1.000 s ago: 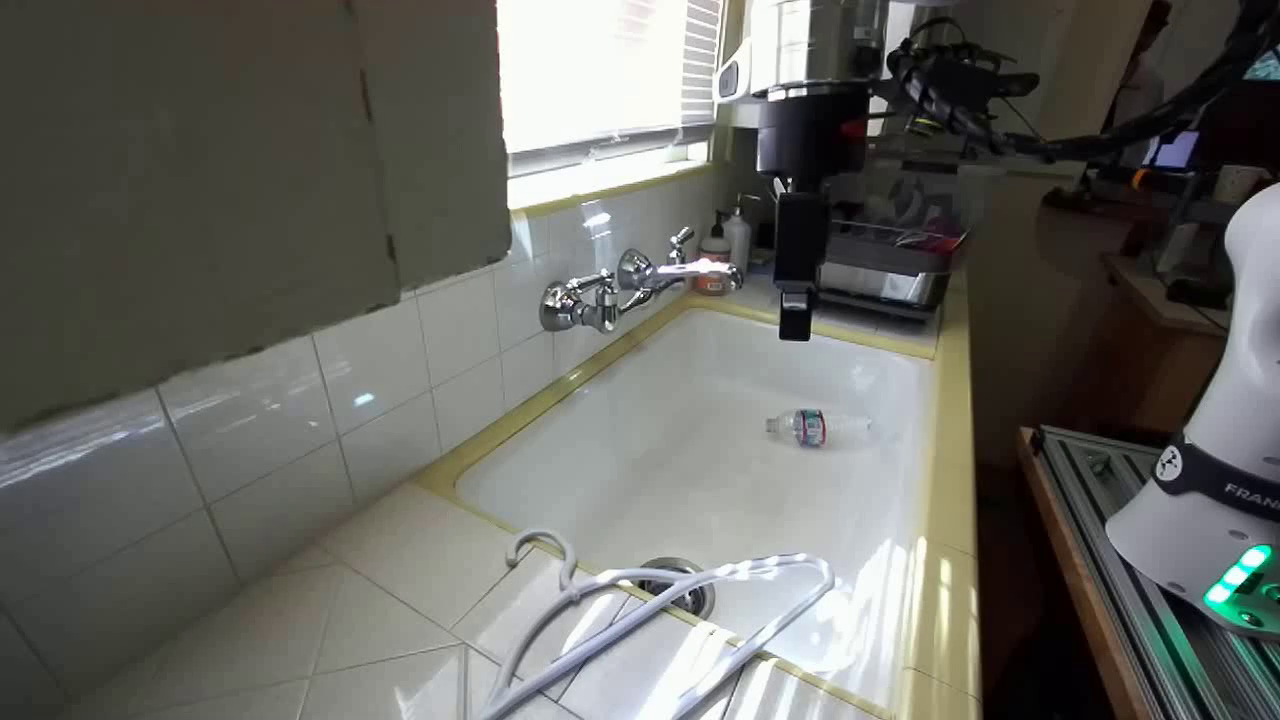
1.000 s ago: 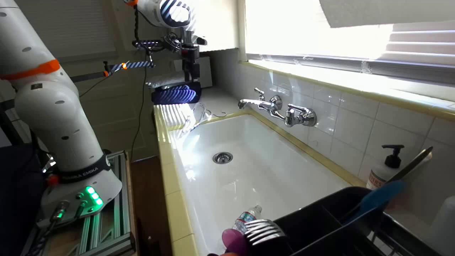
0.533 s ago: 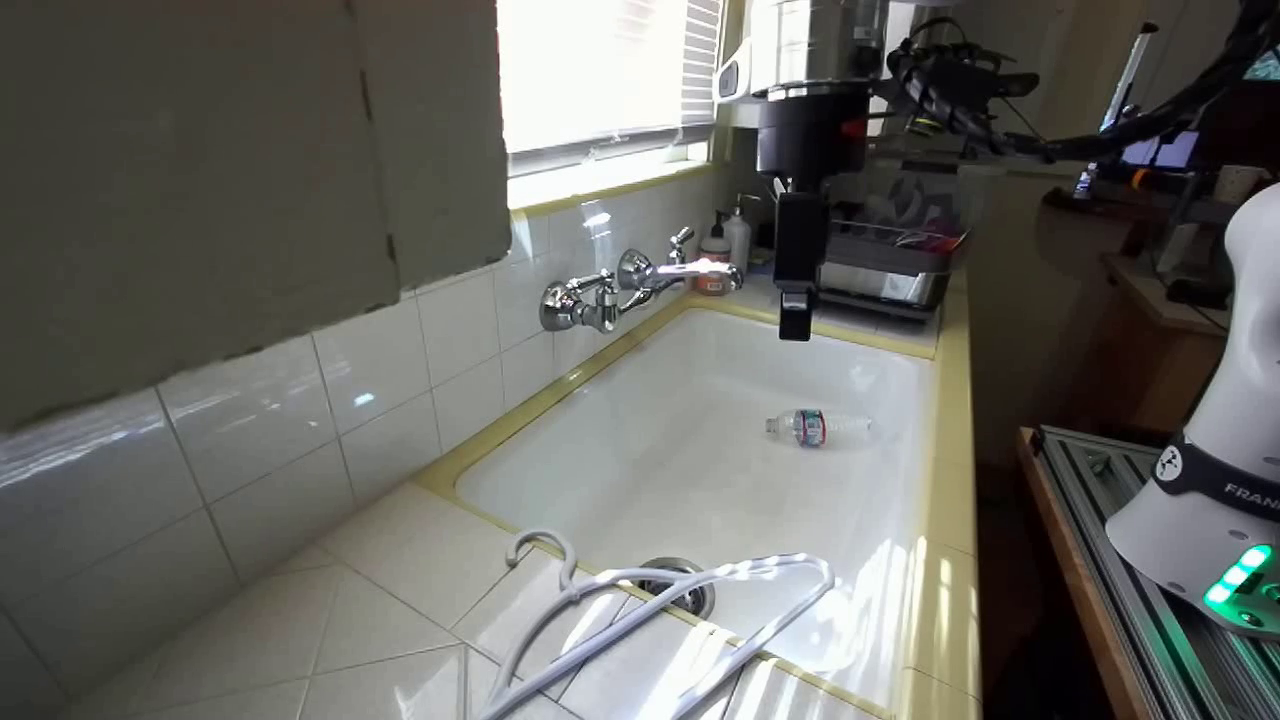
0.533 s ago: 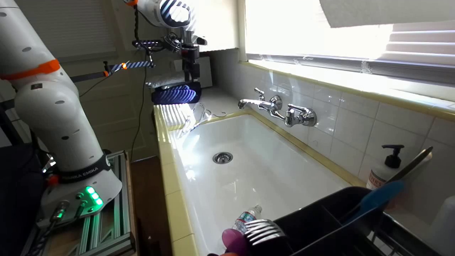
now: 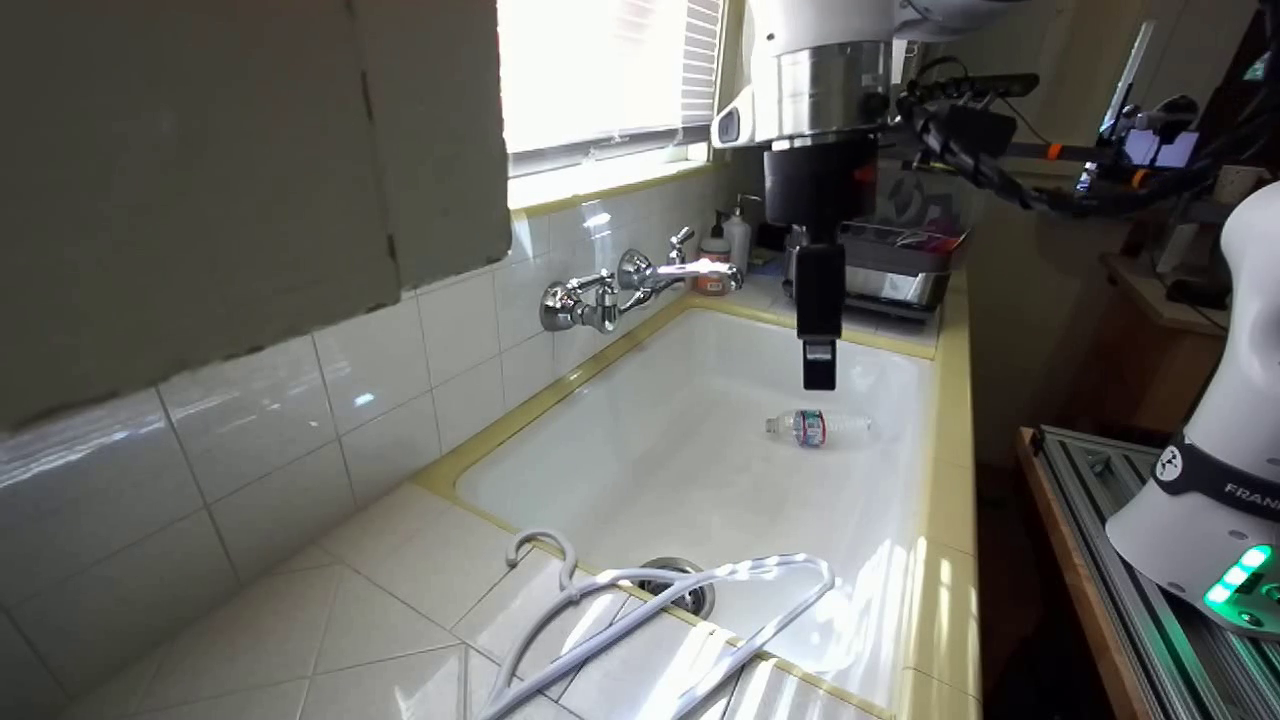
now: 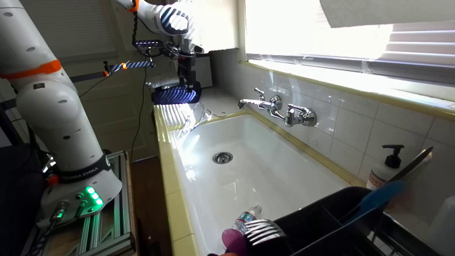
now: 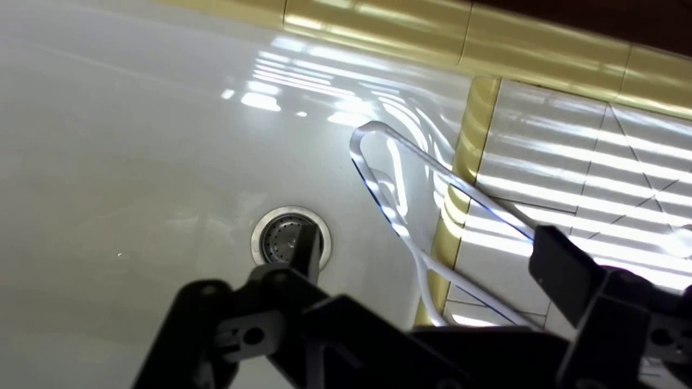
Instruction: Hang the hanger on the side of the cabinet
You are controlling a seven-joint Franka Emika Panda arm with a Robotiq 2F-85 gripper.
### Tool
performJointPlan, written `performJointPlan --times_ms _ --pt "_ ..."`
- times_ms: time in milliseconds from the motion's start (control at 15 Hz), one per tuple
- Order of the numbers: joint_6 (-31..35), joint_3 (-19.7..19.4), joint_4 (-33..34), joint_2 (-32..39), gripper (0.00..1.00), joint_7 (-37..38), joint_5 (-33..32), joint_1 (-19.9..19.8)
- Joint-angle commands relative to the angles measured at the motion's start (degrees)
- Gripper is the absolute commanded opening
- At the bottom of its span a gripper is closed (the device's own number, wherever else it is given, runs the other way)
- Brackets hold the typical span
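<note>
Down, and a little toward the arm's white base (image 5: 1180,540), the black two-fingered pincer (image 7: 430,243) has come since half a second ago; the white, thin-rodded, looping clothes hanger (image 7: 450,175) beneath it has not stirred. That hanger lies on the pale tiled surface (image 5: 400,560), below the pincer and apart from it, one looped end reaching over the yellow-edged white sink (image 5: 680,460). Its fingers (image 7: 565,270) spread wide, the pincer holds nothing. My reading: this drop belongs to the approach for a pick-up, and none of the hanging is done. More descent seems needed before gripping a bar; the overhanging end looks easiest to take, though a nudge could tip it into the sink. Also lower than the pincer is the round perforated metal drain (image 7: 278,235). Farther off, on the pincer's side away from the hanger, lies a clear plastic bottle (image 5: 815,428). To the pincer's side, on the white-tiled wall (image 5: 380,360), juts the chrome tap (image 5: 695,268); above the surface is a flat-sided grey cabinet (image 5: 220,180), as I take it, no hanger on its visible faces.
</note>
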Motion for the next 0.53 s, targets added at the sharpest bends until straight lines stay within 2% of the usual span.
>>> performJointPlan --times_ms 0,467 --pt "0.1 0.6 -2.7 0.8 1.00 0.1 0.7 1.3" --pt "3.0 0.7 -6.3 4.9 1.00 1.0 -0.7 1.6"
